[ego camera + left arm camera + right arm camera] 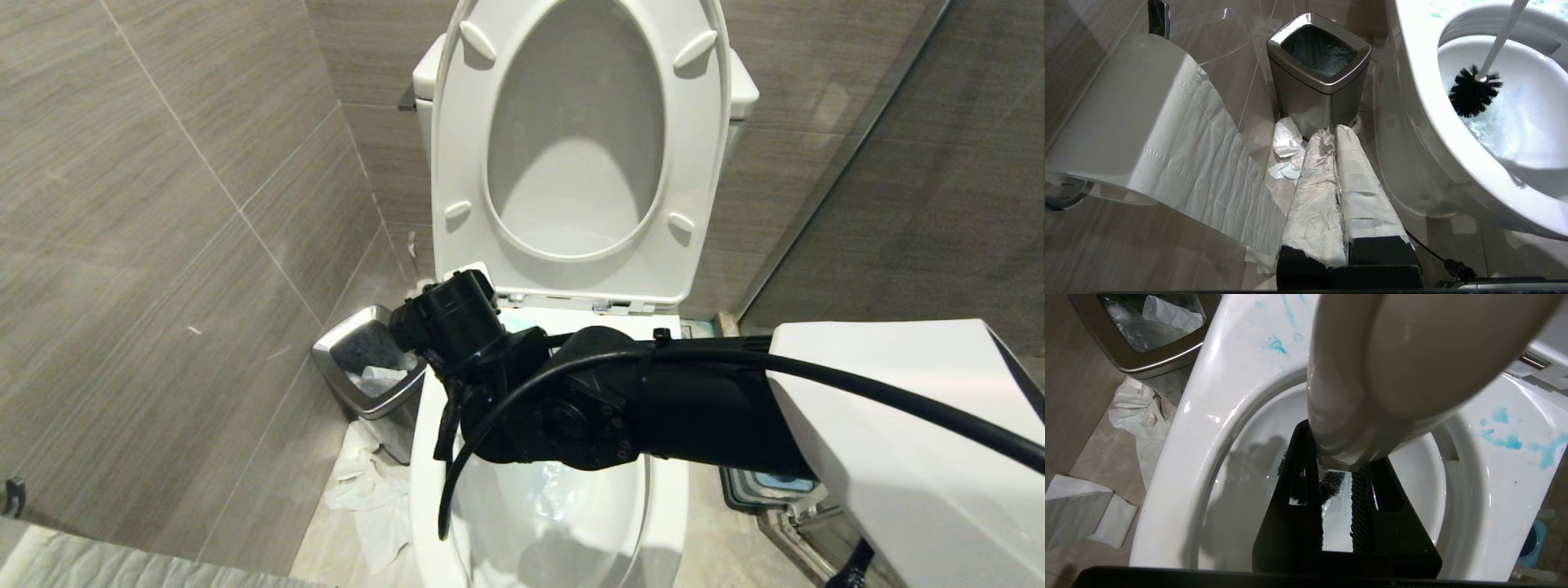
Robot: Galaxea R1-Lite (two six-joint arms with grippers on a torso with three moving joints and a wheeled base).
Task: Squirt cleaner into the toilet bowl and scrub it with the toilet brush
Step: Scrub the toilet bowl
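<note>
Right gripper (1337, 486) pinches the toilet brush (1475, 93) by its white handle, bristles low in the toilet bowl (1412, 102) around nine o'clock. Handle seems light, stiff, probably slick when wet; hold it high, firmly. Left gripper (1336, 139) rests pressed together near the steel bin (1318, 81).

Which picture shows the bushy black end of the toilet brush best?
The left wrist view: the toilet brush head shows whole inside the toilet bowl. The right wrist view shows only bristle tufts behind the right gripper. In the head view the arm hides it.
</note>
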